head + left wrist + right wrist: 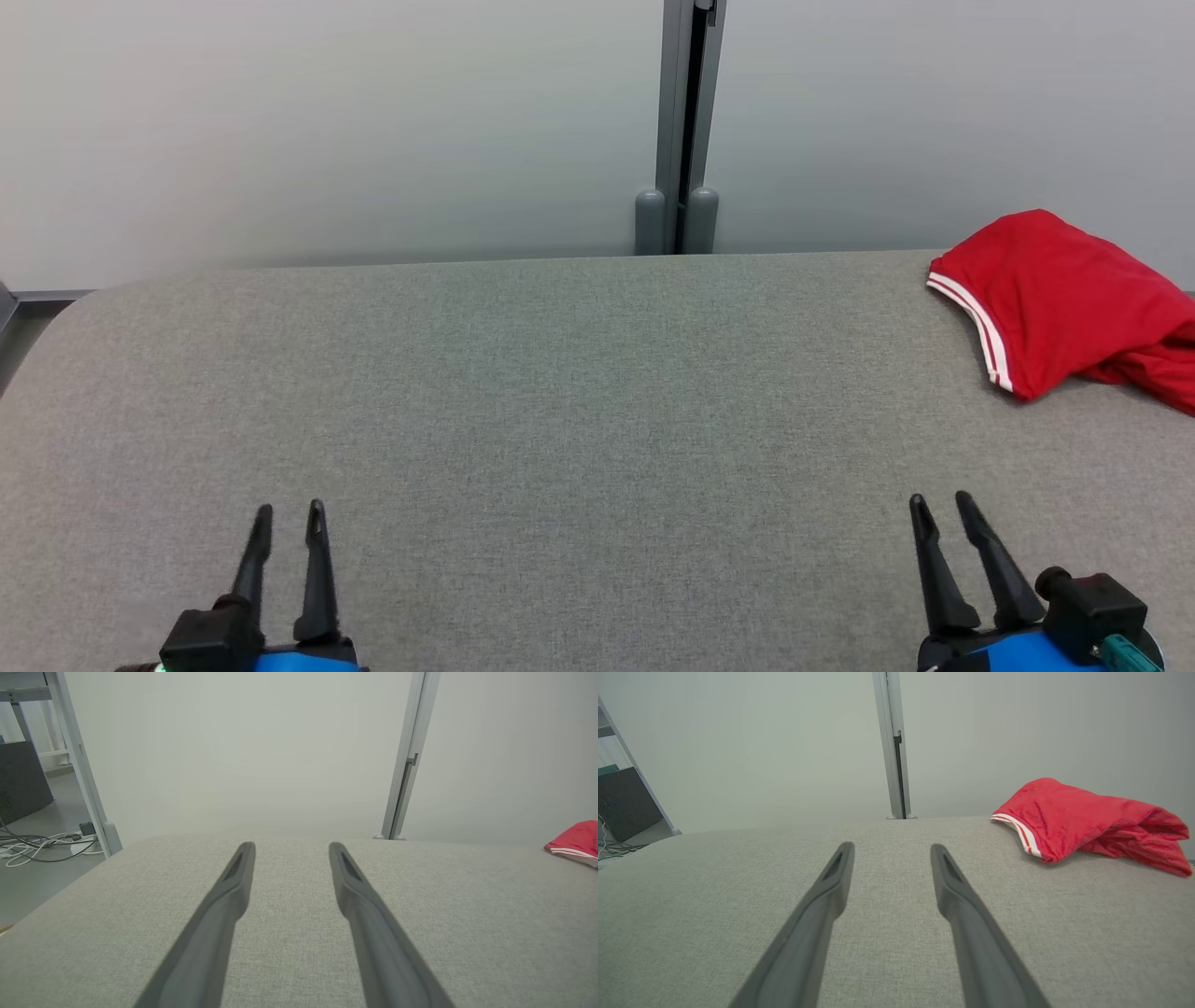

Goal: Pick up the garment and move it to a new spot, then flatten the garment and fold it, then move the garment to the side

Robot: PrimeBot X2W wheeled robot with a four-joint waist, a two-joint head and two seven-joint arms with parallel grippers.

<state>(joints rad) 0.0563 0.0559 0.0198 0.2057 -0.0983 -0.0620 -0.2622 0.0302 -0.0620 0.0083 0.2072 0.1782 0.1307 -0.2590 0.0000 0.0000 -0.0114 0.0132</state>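
The garment (1064,299) is red with a white-striped hem, bunched in a heap at the far right of the grey fabric table (560,392). It shows in the right wrist view (1083,821) at upper right and at the right edge of the left wrist view (577,842). My left gripper (289,509) hovers open at the lower left, nothing between its fingers (233,882). At the lower right my right gripper (938,499) is open too, well short of the garment, with bare table between its fingers (952,882).
A pale wall with a grey vertical post (686,121) stands right behind the table's far edge. Off the table's left side there are floor cables (42,844) and a metal frame leg (79,760). The table's left corner (75,308) is rounded.
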